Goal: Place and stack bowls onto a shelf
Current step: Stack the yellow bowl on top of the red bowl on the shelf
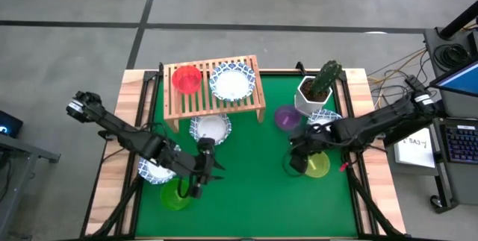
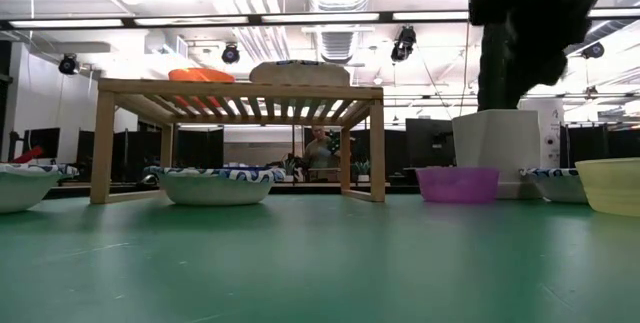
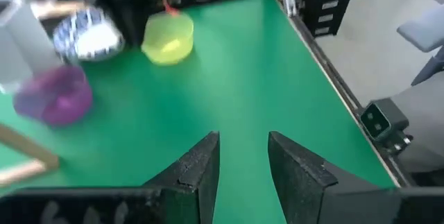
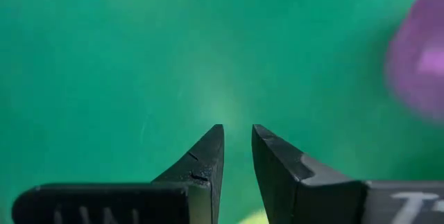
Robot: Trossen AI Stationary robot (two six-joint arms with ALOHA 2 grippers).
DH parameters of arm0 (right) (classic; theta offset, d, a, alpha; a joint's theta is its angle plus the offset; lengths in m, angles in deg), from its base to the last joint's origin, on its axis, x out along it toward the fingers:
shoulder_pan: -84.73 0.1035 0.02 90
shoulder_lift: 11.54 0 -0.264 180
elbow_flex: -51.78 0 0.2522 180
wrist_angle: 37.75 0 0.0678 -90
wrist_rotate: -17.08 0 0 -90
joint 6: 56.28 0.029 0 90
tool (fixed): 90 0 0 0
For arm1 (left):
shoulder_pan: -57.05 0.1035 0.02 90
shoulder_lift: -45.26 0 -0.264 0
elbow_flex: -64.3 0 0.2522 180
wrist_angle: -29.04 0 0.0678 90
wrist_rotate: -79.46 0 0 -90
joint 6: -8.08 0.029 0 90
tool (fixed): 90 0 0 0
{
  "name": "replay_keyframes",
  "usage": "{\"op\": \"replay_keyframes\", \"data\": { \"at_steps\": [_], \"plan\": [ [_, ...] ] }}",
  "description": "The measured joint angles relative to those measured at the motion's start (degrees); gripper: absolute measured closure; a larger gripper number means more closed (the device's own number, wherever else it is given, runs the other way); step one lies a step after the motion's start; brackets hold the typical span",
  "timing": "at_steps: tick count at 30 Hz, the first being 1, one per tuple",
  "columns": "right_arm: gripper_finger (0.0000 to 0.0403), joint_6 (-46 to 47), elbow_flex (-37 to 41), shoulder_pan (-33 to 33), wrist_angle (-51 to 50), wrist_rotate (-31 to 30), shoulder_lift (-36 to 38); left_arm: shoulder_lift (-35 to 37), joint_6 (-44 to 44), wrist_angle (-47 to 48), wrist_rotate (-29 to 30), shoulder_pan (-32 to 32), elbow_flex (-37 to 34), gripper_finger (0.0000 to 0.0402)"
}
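The wooden slat shelf (image 1: 213, 101) stands at the far middle of the mat, carrying a red bowl (image 1: 187, 79) and a blue-rimmed bowl (image 1: 232, 82). A second blue-rimmed bowl (image 1: 210, 127) sits on the mat before it, a third (image 1: 151, 171) lies partly under my left arm, and another (image 1: 326, 116) is by the plant pot. A green bowl (image 1: 175, 195), a purple bowl (image 1: 287, 117) and a yellow-green bowl (image 1: 319, 166) rest on the mat. My left gripper (image 3: 243, 141) hovers open next to the green bowl. My right gripper (image 4: 238, 130) hangs above the mat beside the yellow-green bowl, its fingers a narrow gap apart, holding nothing.
A white pot with a green plant (image 1: 317, 88) stands at the far right by the purple bowl. Wooden borders edge the mat (image 1: 254, 196) on the left and right. Bare green mat lies between the two arms toward the near edge. In the low view a person (image 2: 320, 153) shows behind the shelf.
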Motion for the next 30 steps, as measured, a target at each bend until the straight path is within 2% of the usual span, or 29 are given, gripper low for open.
{"op": "replay_keyframes", "data": {
  "at_steps": [5, 10, 14, 18, 25, 30],
  "plan": [
    [0.0337, 9.52, -4.91, 0.37, -9.28, 11.21, -4.13, 0.03, -6.91, 4.33, -0.19, -0.02, 0.39, 0.0295],
    [0.0337, 16.25, -9.34, 2.38, -15.69, 15.73, -7.03, 0.02, -8.46, 5.43, -0.21, -0.04, 0.39, 0.0295],
    [0.0335, 22.26, -10.92, 4.94, -17.88, 16.28, -8.1, 0.03, -8.48, 5.44, -0.21, -0.04, 0.39, 0.0295],
    [0.0311, 24.23, -10.34, 6.78, -19.06, 16.64, -9.1, 0.03, -8.46, 5.55, -0.21, -0.04, 0.39, 0.0295],
    [0.0246, 24.87, -8.21, 7.39, -19.0, 10.04, -14.49, 0.03, -8.29, 5.39, -0.19, -0.04, 0.39, 0.0295],
    [0.0235, 24.1, -8.19, 7.43, -18.69, 7.93, -20.28, 0.03, -8.44, 4.93, -0.19, -0.04, 0.39, 0.0295]
  ]
}}
